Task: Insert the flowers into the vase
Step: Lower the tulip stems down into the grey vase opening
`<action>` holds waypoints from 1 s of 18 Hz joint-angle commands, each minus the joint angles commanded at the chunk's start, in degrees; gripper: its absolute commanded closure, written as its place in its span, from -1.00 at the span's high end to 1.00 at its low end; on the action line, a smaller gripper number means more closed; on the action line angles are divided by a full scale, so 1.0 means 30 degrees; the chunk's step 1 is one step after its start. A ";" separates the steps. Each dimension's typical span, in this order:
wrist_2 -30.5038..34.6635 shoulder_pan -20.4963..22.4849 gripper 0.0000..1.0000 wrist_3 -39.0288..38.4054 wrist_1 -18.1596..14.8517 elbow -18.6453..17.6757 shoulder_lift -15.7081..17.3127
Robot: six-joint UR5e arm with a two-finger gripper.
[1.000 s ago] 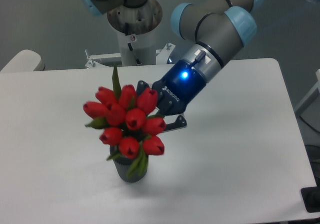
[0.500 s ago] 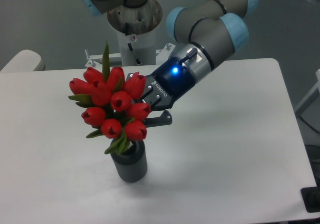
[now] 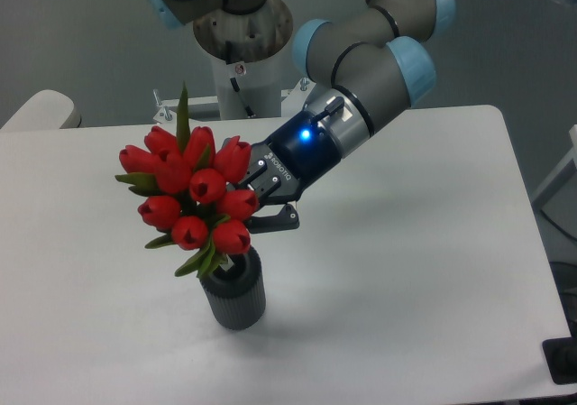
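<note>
Since the earlier frame the flowers point(image 3: 194, 193) sit a little higher and further toward 9 o'clock, so more of the vase point(image 3: 233, 292) shows beneath them; a second ago the buds hung low over the vase and hid most of its mouth. The arm has swung the same way, its blue light now closer to the bunch.

The end effector point(image 3: 255, 208) reaches in from 2 o'clock, tilted down toward the bunch, and is closed on the flowers from behind, where the red buds hide most of its fingers. One dark finger tip pokes out at the 4 o'clock side of the bunch, just above the vase.

The flowers are held upright with a slight lean toward 10 o'clock. Their red buds cluster above and to the 10 o'clock side of the vase, with one long green leaf pointing up at 12 o'clock. The lowest green leaves reach the vase rim at its 10 o'clock edge; whether the stems are inside the mouth cannot be told.

The vase stands upright on the white surface point(image 3: 406, 279), at 6 o'clock from the bunch. The robot's base point(image 3: 242, 40) stands at 12 o'clock, beyond the far edge of the surface.
</note>
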 joint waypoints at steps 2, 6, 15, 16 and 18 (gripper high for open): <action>0.0000 0.0088 -0.55 0.0442 0.0000 -0.0265 0.0000; 0.0000 0.0089 -0.54 0.1319 0.0000 -0.0880 -0.0029; 0.0000 0.0176 -0.54 0.4134 0.0000 -0.2170 -0.0906; 0.0000 0.0205 -0.54 0.4135 0.0000 -0.2200 -0.0937; 0.0000 0.0264 -0.54 0.4164 0.0000 -0.2345 -0.1083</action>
